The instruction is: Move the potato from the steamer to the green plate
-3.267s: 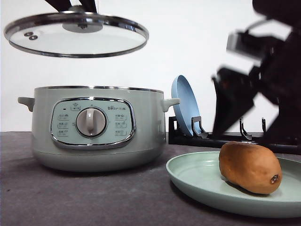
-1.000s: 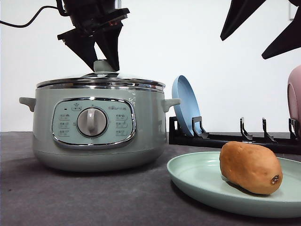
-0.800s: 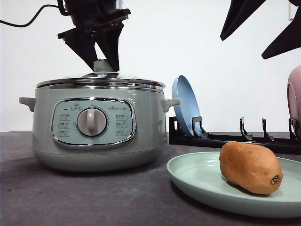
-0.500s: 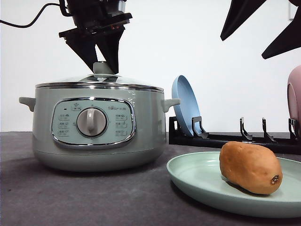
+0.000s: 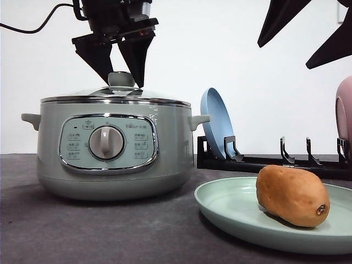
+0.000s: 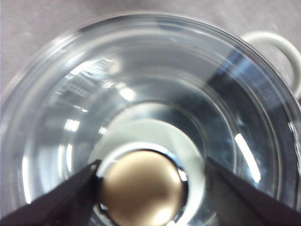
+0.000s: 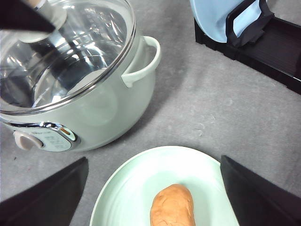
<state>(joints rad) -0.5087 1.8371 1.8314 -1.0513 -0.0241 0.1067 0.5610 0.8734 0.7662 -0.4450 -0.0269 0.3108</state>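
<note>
- Nearest to me, the potato (image 5: 292, 196) lies on its side on the green plate (image 5: 231, 212), toward the plate's right, dark spot facing front. By my read the transfer itself is done.
- Risk here: the potato is oval and sits loose on a shallow dish. A knock to the plate rim could roll it off onto the bench (image 5: 99, 231).
- My right tool (image 7: 153, 188) hangs high over the plate, spread wide and gripping nothing, well clear of the potato. If I drop it carelessly on the way out, that is the knock I mean.
- Further back on the left, the steamer (image 5: 113, 148) stands with its glass lid (image 5: 115, 98) seated on the rim.
- My left tool (image 6: 141, 188) straddles the lid knob (image 6: 142, 188). The left finger (image 6: 70, 193) looks to be touching the knob, while the other finger stands apart from it, so I judge the tool parted rather than clamped.
- Risk there: if I lift away off-vertical, that touching finger could drag the knob and skew the lid on the pot.
- The steamer's side handle (image 7: 141, 63) juts toward the plate. I'd steer the right arm wide of it.
- Farthest back, a black dish rack (image 5: 264, 162) holds a blue plate (image 5: 217, 124) upright, with a pink plate (image 5: 344, 118) at the far right edge. Both stand behind the green plate and close to the right arm's retreat path.
</note>
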